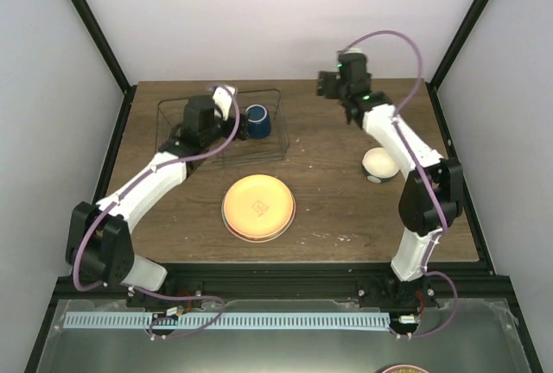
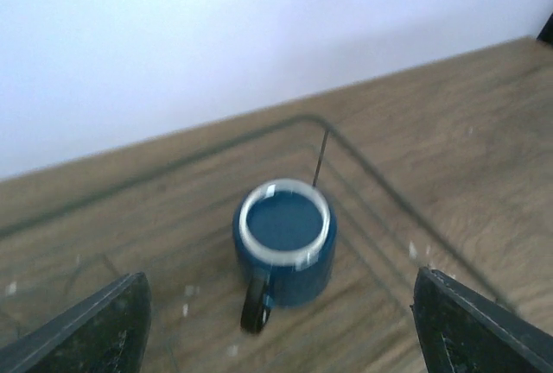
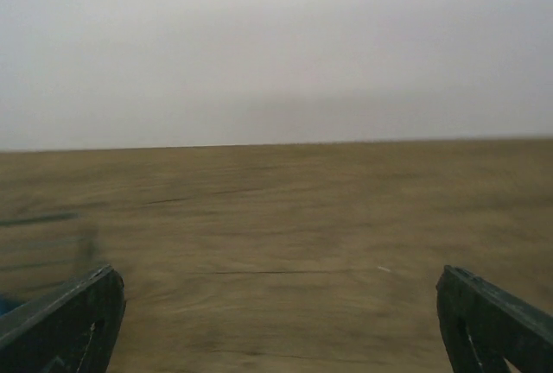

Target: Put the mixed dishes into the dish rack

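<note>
Left wrist view: left gripper (image 2: 276, 343) spread wide, holding nothing, with the dark blue mug (image 2: 285, 248) upside down ahead of it inside the dish rack (image 2: 363, 161).
From that gripper the orange-yellow plate (image 1: 258, 207) lies back toward the bases, flat on the table (image 1: 328, 200) just outside the rack, likelier the left arm's pick. The white-and-teal bowl (image 1: 379, 165) sits beside the right forearm. The right gripper (image 3: 276, 325), wide and empty, is out beyond it.

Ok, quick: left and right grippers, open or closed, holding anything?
Left gripper: open, holding nothing; the dark blue mug stands free ahead of it.
Right gripper: open, holding nothing.
</note>
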Robot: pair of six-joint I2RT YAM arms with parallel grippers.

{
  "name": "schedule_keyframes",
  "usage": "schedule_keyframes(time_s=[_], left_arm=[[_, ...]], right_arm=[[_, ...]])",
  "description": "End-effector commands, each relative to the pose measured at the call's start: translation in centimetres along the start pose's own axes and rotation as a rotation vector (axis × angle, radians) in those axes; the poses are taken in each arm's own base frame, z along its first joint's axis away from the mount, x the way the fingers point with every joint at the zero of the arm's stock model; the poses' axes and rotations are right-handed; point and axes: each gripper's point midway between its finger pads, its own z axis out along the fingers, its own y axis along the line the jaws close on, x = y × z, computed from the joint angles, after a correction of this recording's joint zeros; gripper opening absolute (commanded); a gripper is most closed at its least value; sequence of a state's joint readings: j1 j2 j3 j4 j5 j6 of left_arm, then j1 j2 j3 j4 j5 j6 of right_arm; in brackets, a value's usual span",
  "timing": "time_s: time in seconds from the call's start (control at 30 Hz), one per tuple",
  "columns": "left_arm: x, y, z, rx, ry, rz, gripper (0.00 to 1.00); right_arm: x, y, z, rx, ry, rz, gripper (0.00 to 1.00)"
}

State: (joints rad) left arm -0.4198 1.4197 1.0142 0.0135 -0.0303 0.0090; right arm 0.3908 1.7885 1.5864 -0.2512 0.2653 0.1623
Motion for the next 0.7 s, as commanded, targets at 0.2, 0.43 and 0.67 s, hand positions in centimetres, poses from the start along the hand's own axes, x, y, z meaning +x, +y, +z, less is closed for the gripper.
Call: schedule_keyframes(time_s=[0.2, 0.43, 0.67], left_arm=[[-8.7, -4.1, 2.6, 0.224, 0.012, -0.042, 0.84], [-6.9, -4.6, 2.9, 0.248, 0.075, -0.047, 0.85], [-4.9, -4.8, 2.6, 0.261, 0.127, -0.073, 0.84]], right_arm=[[8.9, -16.7, -2.3, 0.388, 0.379, 0.301, 0.93], [13.4, -20.5, -6.8, 0.537, 0.461, 0.379, 0.86], [17.9, -20.8, -8.8, 0.596, 0.544, 0.41, 0.85]])
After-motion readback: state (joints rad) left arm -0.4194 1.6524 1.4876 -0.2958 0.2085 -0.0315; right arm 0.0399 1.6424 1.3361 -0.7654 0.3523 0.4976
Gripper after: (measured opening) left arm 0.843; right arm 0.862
